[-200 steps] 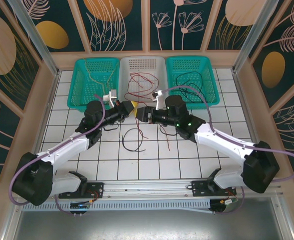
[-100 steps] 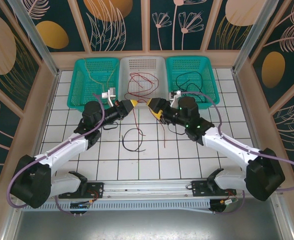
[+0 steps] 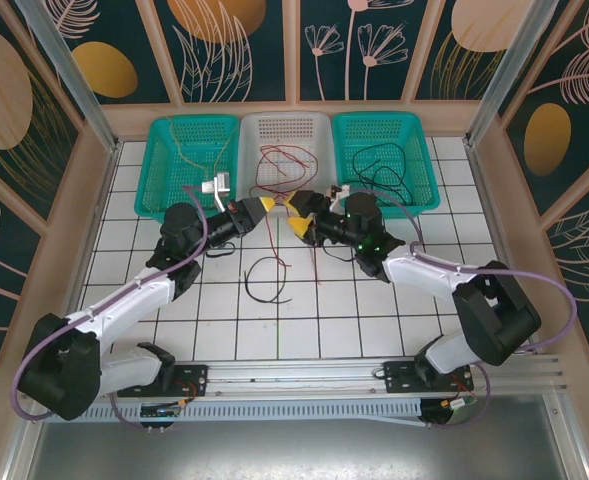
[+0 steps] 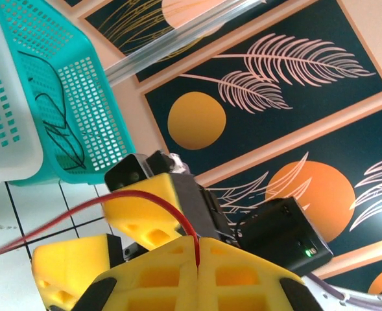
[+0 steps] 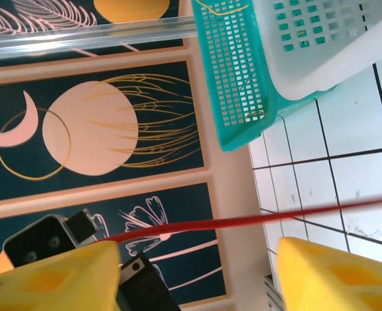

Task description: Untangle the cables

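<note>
Above the far middle of the tabletop: the left gripper and right gripper meet almost tip to tip, just near of the white basket.
Left gripper: its yellow fingers are pressed together, pinching a red cable at the seam of the pads. The strand arcs out of the pinch and away to the side.
Right gripper: its fingers are spread wide and it holds nothing. The red cable crosses the gap between them and seems to touch neither.
Why held so: the left gripper likely anchors the strand clear of the tiles, so that the right can close on it and draw it out from the rest.
Loose cables: a black cable lies looped on the tiles near of the grippers, with thin red strands beside it.
Baskets: the left teal basket holds tan cables. The white one holds red cables, and the right teal basket holds black ones.
Progress: sorting by colour looks partly done.
</note>
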